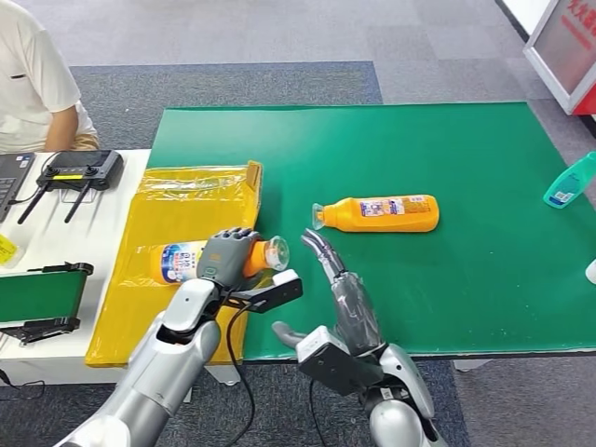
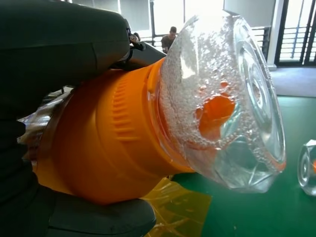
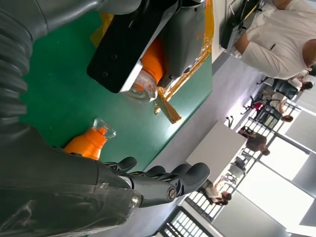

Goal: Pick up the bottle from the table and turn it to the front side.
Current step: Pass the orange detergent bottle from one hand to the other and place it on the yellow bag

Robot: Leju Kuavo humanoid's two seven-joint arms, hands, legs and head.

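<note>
My left hand point(image 1: 226, 256) grips an orange bottle point(image 1: 176, 261) with a blue-and-white label and a clear cap point(image 1: 278, 251), holding it on its side just above the yellow bag point(image 1: 176, 200). Up close in the left wrist view, the orange neck point(image 2: 108, 143) sits in my fingers and the clear cap point(image 2: 227, 98) points out over the green mat. A second orange bottle point(image 1: 383, 213) lies on its side on the green mat point(image 1: 456, 149), cap toward my hands. My right hand point(image 1: 337, 284) is open, fingers straight, near that bottle's cap; the right wrist view shows its fingers point(image 3: 164, 180) extended beside the lying bottle point(image 3: 87, 143).
A teal bottle point(image 1: 569, 182) lies at the mat's right edge. On the white table to the left sit a black controller point(image 1: 81, 169), a laptop corner point(image 1: 10, 177) and a small green-topped stand point(image 1: 38, 296). A person in a white shirt point(image 1: 32, 79) sits at the far left.
</note>
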